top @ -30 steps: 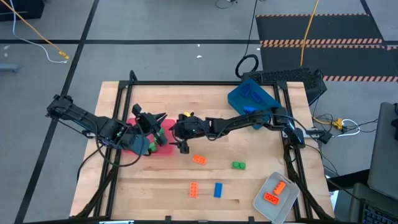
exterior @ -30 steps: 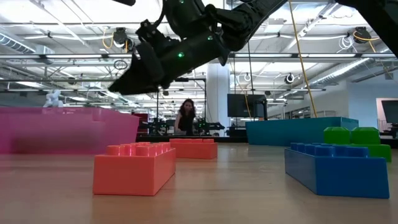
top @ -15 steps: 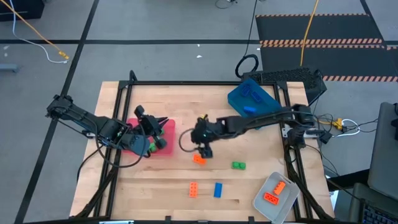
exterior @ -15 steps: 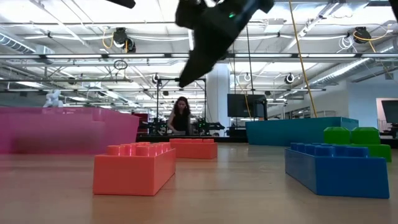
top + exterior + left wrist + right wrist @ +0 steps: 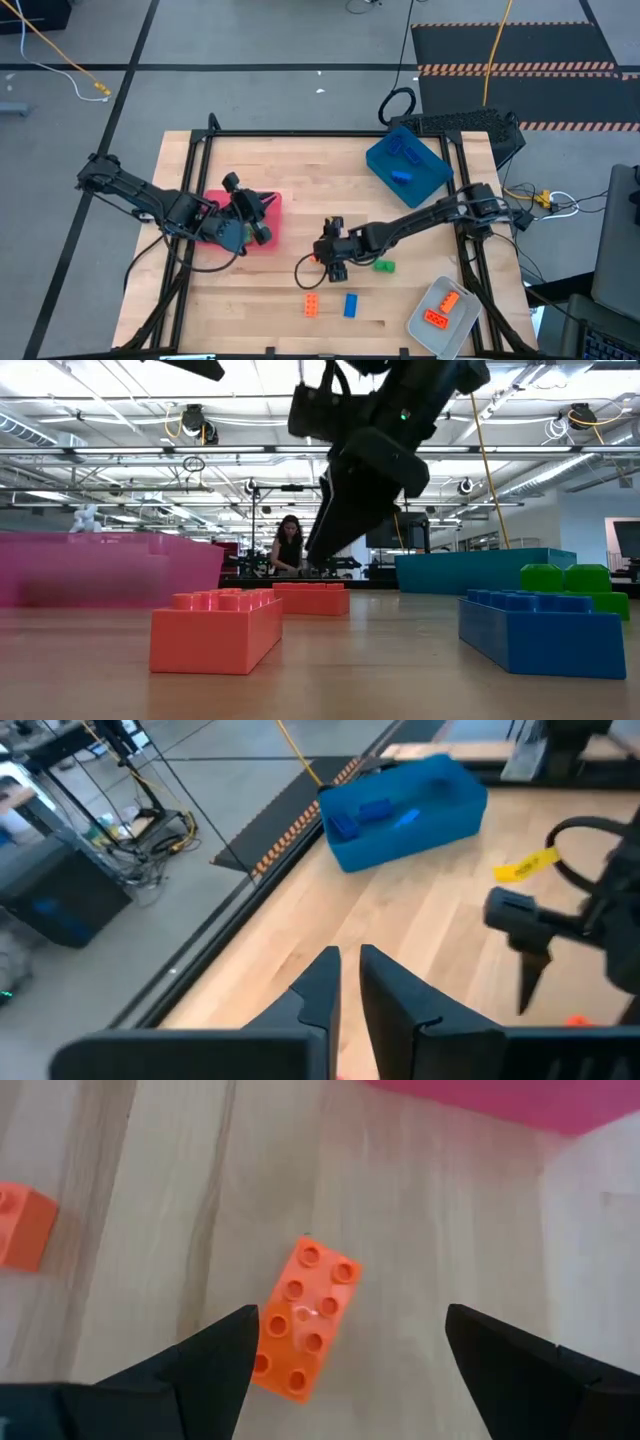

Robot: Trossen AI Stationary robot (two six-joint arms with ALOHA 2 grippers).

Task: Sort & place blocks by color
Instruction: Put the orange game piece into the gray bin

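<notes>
The blocks are small, glossy, hard plastic bricks with round studs on top, lying on a pale wooden tabletop [image 5: 300, 180] of jointed planks with visible grain, edged by a black metal frame. An orange eight-stud block [image 5: 305, 1318] lies flat directly below the right claw [image 5: 345, 1350], whose two dark, wedge-shaped fingers stand wide apart on either side of it, not touching it; from overhead the right claw [image 5: 333, 258] hides this block. Just right of it sits a green block [image 5: 384, 266]. Nearer the front edge, a second orange block [image 5: 312, 305] and a blue block [image 5: 351, 305] lie side by side, apart from each other; in the low view these are the orange block [image 5: 215, 630] and blue block [image 5: 545, 630] closest to the camera.

The left claw [image 5: 262, 212] hovers over the red tray [image 5: 272, 205], a shallow translucent pink-red bin at the tabletop's left; its slim dark fingers [image 5: 318, 988] are drawn nearly together with only a thin slit between, holding nothing that can be seen. Green shows at the tray beneath the arm, too hidden to make out.

At the far right stands the blue tray [image 5: 405, 165], a rectangular opaque bin holding blue blocks. At the near right corner the clear-grey tray [image 5: 440, 318] holds two orange blocks. In the low view a person [image 5: 289, 550] is in the room beyond.
</notes>
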